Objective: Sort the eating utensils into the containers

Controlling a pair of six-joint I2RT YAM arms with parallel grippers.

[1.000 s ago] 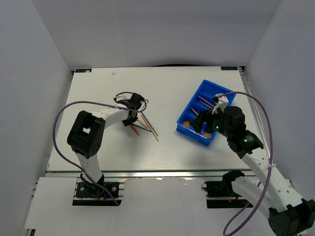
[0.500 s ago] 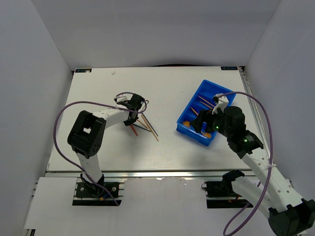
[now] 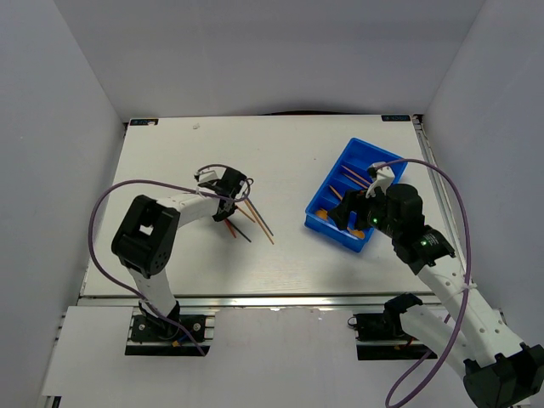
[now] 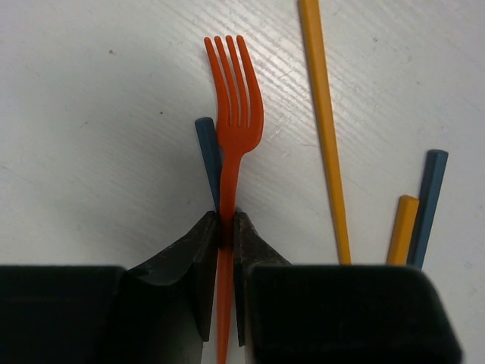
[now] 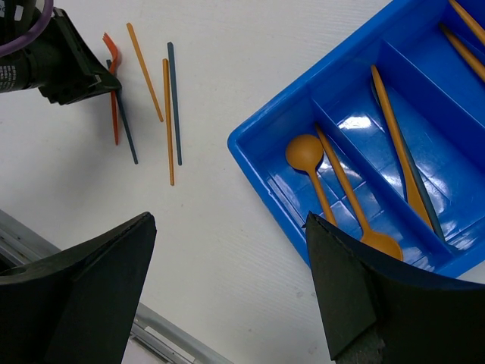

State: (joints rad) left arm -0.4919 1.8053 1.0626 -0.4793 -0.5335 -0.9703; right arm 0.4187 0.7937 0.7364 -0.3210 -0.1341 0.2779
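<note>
Left arm has shifted slightly toward its own side since a second ago, and the dark stick by it has rotated a bit on the bench (image 3: 170,153). Right end effector (image 5: 227,220) hovers over the near end of the blue tray (image 5: 261,163), fingers wide apart, holding nothing. Tray sits on the right half of the bench. Its outer compartment on the pile side has two orange spoons (image 5: 303,152). Next compartment has an orange stick (image 5: 394,129) with a dark one (image 5: 420,189) alongside. More orange sticks (image 5: 462,15) are in the compartment beyond. Left end effector (image 4: 226,227) is down at the loose pile left of centre, fingers clamped on the handle of the red-orange fork (image 4: 236,98), tines pointing away from the wrist. Dark blue stick (image 4: 205,144) lies right against the fork's left side, partly under it. To the right of the fork lie a long orange stick (image 4: 324,129), then another orange one (image 4: 402,227) and a blue-grey one (image 4: 430,197) side by side.
</note>
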